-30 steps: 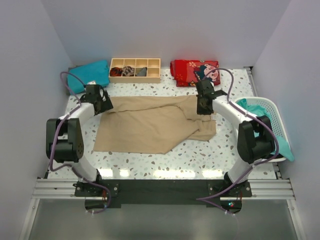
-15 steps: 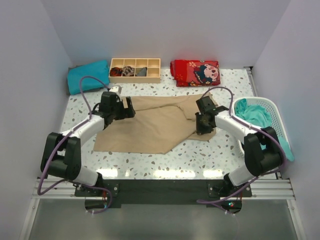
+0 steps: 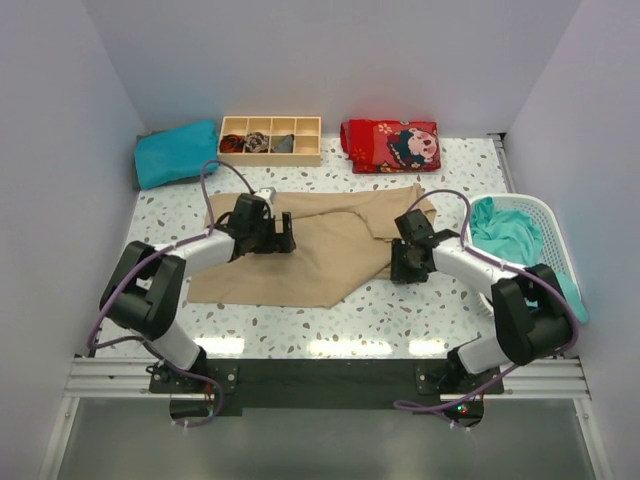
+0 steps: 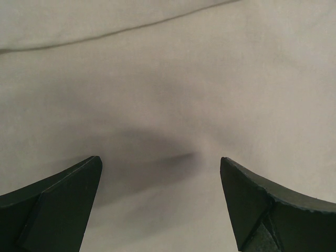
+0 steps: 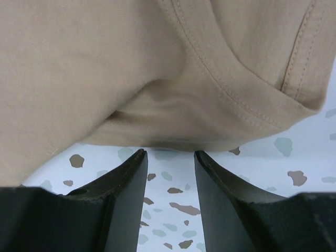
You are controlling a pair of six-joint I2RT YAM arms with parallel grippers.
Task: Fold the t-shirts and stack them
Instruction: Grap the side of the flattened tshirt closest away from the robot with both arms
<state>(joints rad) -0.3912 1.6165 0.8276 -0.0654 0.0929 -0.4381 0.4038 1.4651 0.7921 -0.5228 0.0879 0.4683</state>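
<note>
A tan t-shirt (image 3: pixel 310 255) lies spread over the middle of the table, its right part folded over with a seamed hem (image 5: pixel 231 100). My left gripper (image 3: pixel 284 237) hovers low over the shirt's upper left area. In the left wrist view the gripper (image 4: pixel 160 161) is wide open, with only tan cloth (image 4: pixel 173 79) beneath it. My right gripper (image 3: pixel 398 270) is at the shirt's lower right edge. Seen from the right wrist, the gripper (image 5: pixel 169 153) is open with bare table between its fingers, and the hem lies just past the tips. A folded teal t-shirt (image 3: pixel 177 152) rests at the back left. Another teal t-shirt (image 3: pixel 505 228) sits in the basket.
A white basket (image 3: pixel 553 232) stands at the right edge. A wooden compartment box (image 3: pixel 270 140) and a folded red patterned cloth (image 3: pixel 390 145) lie along the back. Speckled tabletop (image 3: pixel 330 315) shows in front of the shirt.
The left gripper has swept right onto the tan shirt. The right gripper has moved toward the near side to the shirt's lower right edge and spread its jaws wider.
</note>
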